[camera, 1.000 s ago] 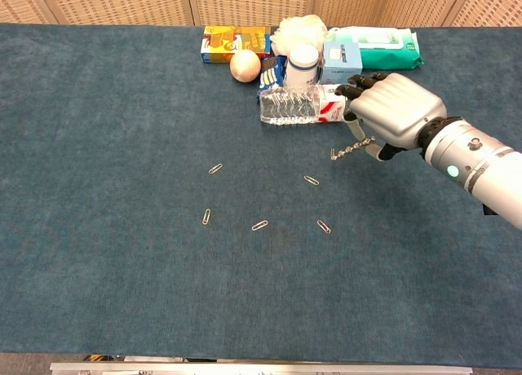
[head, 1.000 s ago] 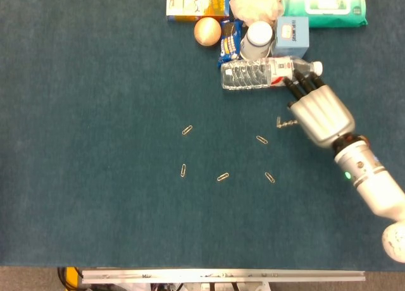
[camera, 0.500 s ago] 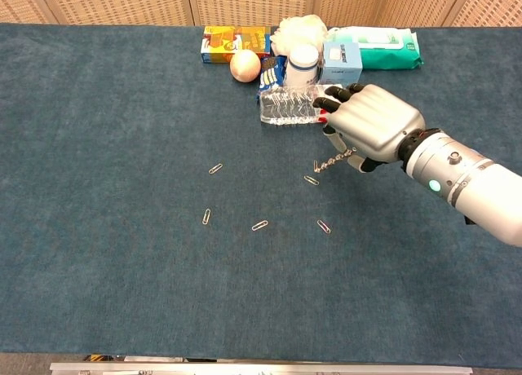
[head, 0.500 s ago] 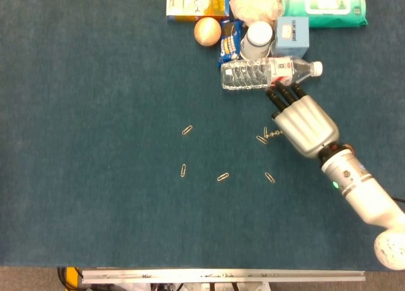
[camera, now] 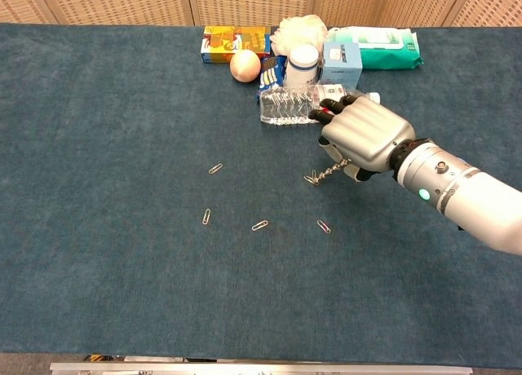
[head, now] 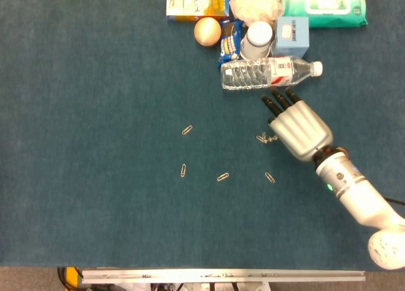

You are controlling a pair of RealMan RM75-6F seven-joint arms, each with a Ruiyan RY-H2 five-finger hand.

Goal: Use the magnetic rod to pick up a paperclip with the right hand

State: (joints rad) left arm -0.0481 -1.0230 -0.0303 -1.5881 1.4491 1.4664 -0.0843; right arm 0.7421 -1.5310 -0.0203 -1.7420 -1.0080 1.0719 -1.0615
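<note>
My right hand [head: 296, 125] [camera: 361, 137] grips a thin metal magnetic rod [camera: 328, 173] [head: 270, 138] that sticks out to the left. The rod's tip meets a paperclip [camera: 310, 178] [head: 260, 138] on the blue cloth; I cannot tell whether the clip is lifted. Several other paperclips lie loose: one [head: 187, 130] at upper left, one [head: 183, 171] lower left, one [head: 223, 176] in the middle, one [head: 270, 177] below the hand. My left hand shows in neither view.
A clear water bottle [head: 266, 73] lies on its side just behind the hand. Behind it stand a white jar [head: 258, 40], a blue box [head: 292, 33], a wipes pack [head: 324, 6], an orange ball [head: 207, 31] and a yellow box [head: 197, 1].
My right hand has moved left and nearer with the rod. The rod's tip has gone from open cloth to the nearest paperclip.
</note>
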